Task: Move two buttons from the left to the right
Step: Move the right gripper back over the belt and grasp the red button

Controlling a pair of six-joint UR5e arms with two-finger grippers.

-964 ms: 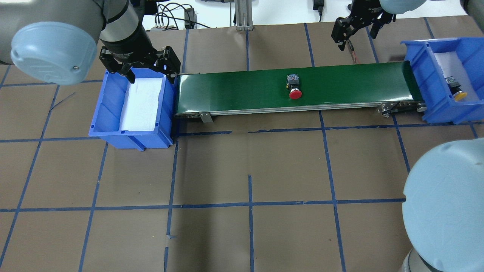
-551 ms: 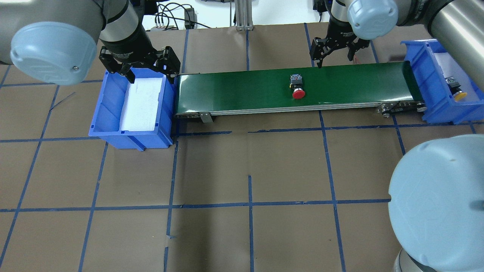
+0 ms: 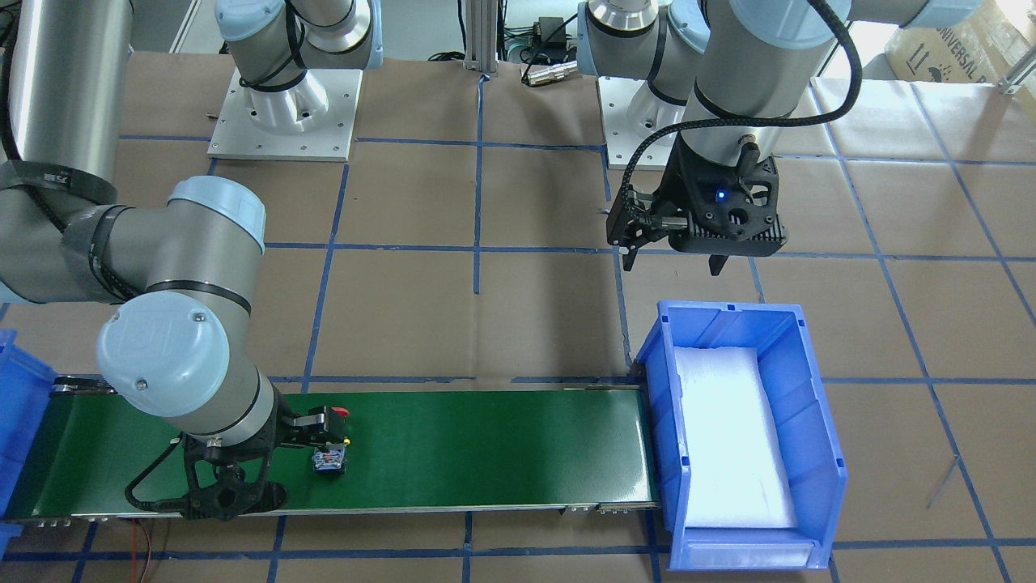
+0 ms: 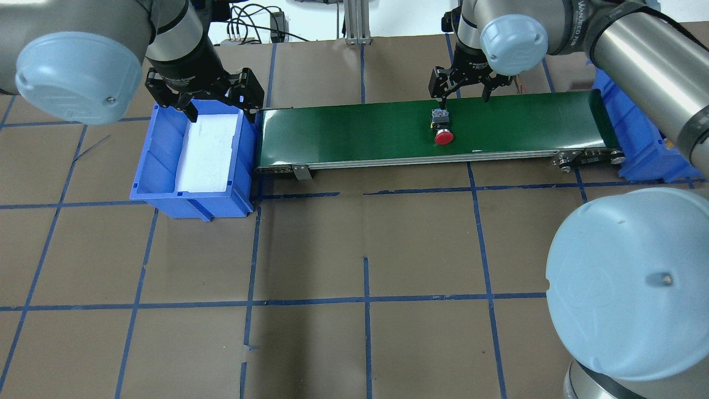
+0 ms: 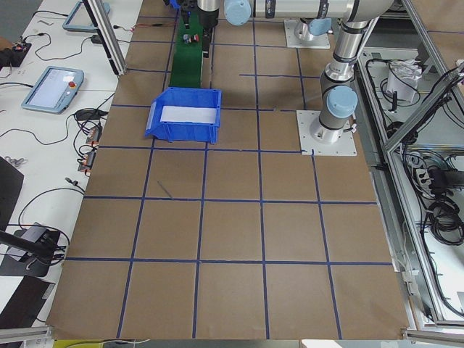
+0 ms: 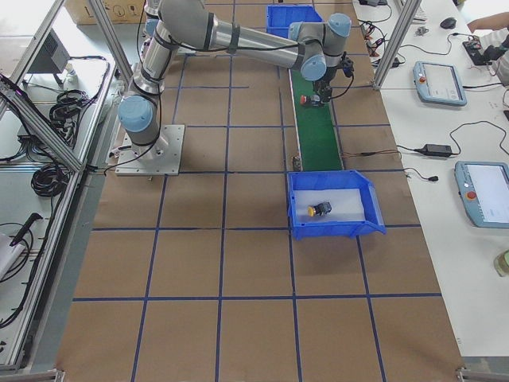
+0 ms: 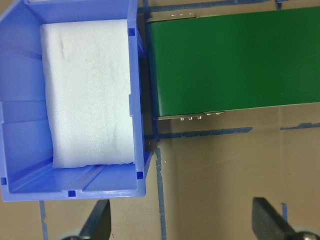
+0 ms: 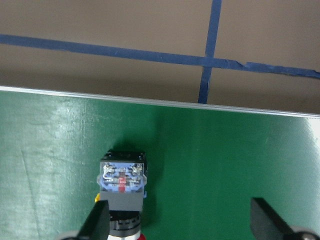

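One button is already delivered: the yellow button [image 6: 318,209] lies on the white padding in the right bin [image 6: 330,229]. The step in hand looks like the pickup of the second.

The red button [image 4: 442,126] lies on its side about midway along the green belt [image 4: 343,133]. In the overhead view its cap points to 6 o'clock and its grey block to 12 o'clock. The right claw [image 4: 464,93] hangs at about 1 o'clock of it, spread wide and holding nothing. In the right wrist view the button's block sits close beside one finger rather than centred in the gap.

The next move should be a shift toward 7 o'clock to centre the claw. It can then drop and close across the block or the black collar (the round cap seems likelier to slip), and carry the button to the bin at the belt's 3 o'clock end.

The left claw [image 4: 220,110] hovers over the 12 o'clock edge of the left bin [image 4: 152,160], also open and empty. That bin stands on the table [image 4: 388,249] and shows only its padding.

The red button has a glossy mushroom cap, and the end of its block shows small metal terminals on blue.
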